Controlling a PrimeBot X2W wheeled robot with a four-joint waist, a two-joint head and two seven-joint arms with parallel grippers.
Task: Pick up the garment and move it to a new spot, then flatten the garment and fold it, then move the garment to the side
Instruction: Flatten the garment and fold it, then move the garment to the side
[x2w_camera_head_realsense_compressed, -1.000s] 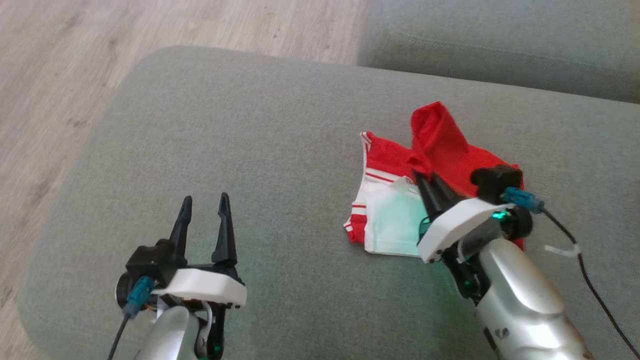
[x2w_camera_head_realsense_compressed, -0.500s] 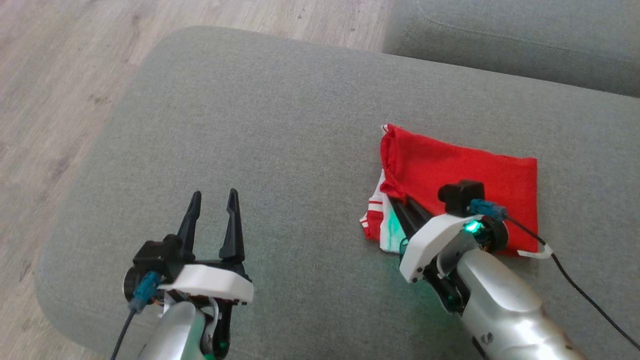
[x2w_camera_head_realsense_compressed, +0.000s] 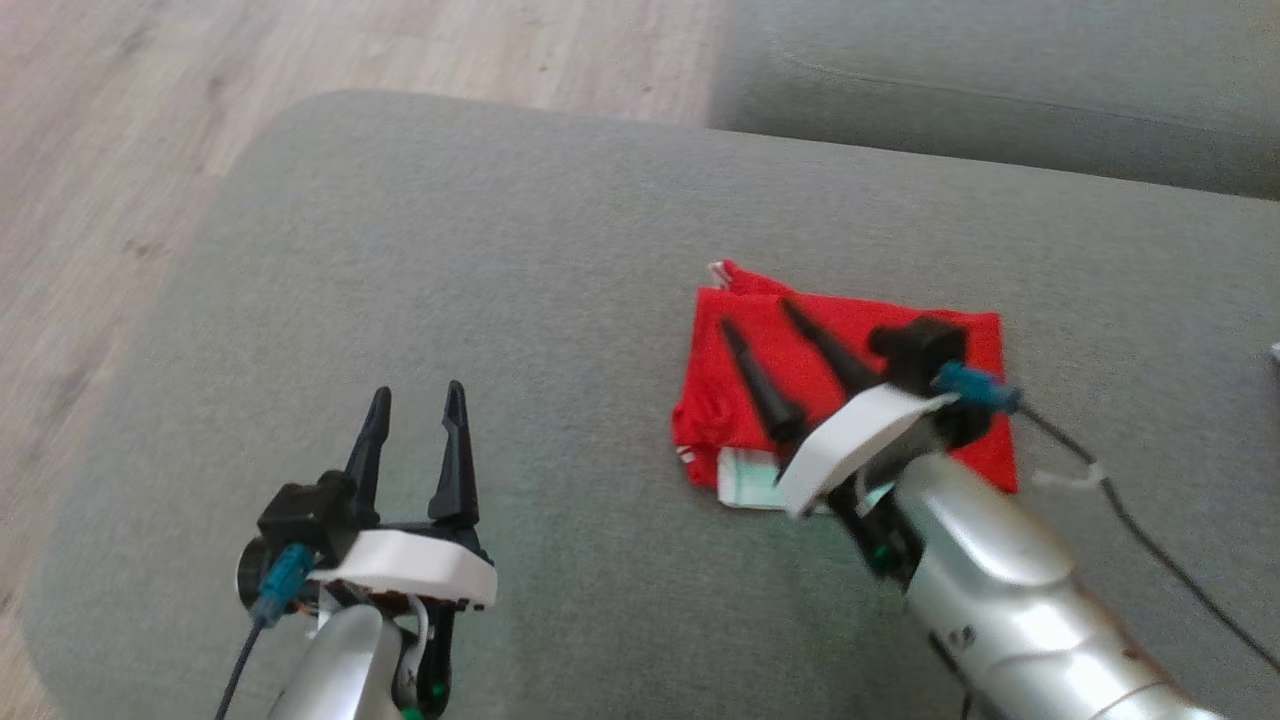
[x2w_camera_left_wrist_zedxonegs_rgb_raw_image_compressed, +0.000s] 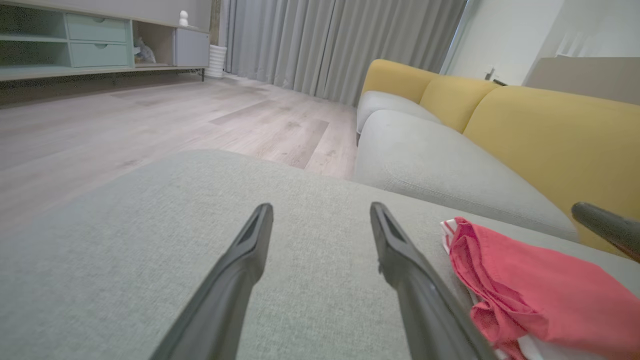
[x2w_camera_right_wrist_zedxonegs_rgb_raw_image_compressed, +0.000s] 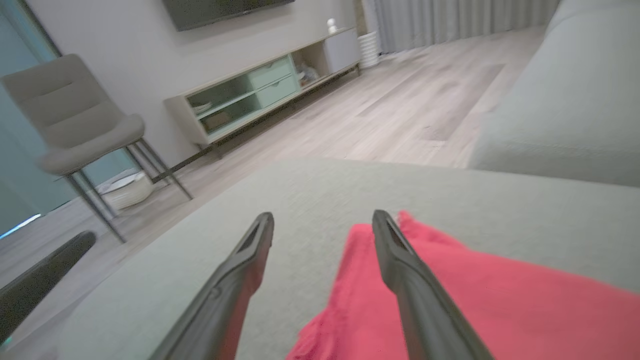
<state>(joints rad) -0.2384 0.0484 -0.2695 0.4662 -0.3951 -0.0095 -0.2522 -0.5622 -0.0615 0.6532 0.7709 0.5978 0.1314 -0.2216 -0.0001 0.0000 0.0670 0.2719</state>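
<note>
Head view, folded red garment (x2w_camera_head_realsense_compressed: 800, 385), white trim, right fingers (x2w_camera_head_realsense_compressed: 751, 376) wide, left fingers (x2w_camera_head_realsense_compressed: 455, 455) wide

I see a grey ottoman (x2w_camera_head_realsense_compressed: 500, 250) on a pale wood floor (x2w_camera_head_realsense_compressed: 150, 120), a sofa (x2w_camera_left_wrist_zedxonegs_rgb_raw_image_compressed: 425, 165) with yellow backs just beyond it, grey curtains (x2w_camera_left_wrist_zedxonegs_rgb_raw_image_compressed: 325, 45), a low cabinet (x2w_camera_right_wrist_zedxonegs_rgb_raw_image_compressed: 250, 95) along the wall, and a chair (x2w_camera_right_wrist_zedxonegs_rgb_raw_image_compressed: 75, 120) near it.

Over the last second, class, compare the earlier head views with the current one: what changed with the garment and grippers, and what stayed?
The right gripper, shut on a raised flap of the red garment, laid it down over most of the white part, then opened and let go; its fingers now stand spread over the cloth. The left gripper stayed open over the grey cushion, apart from the garment.
</note>
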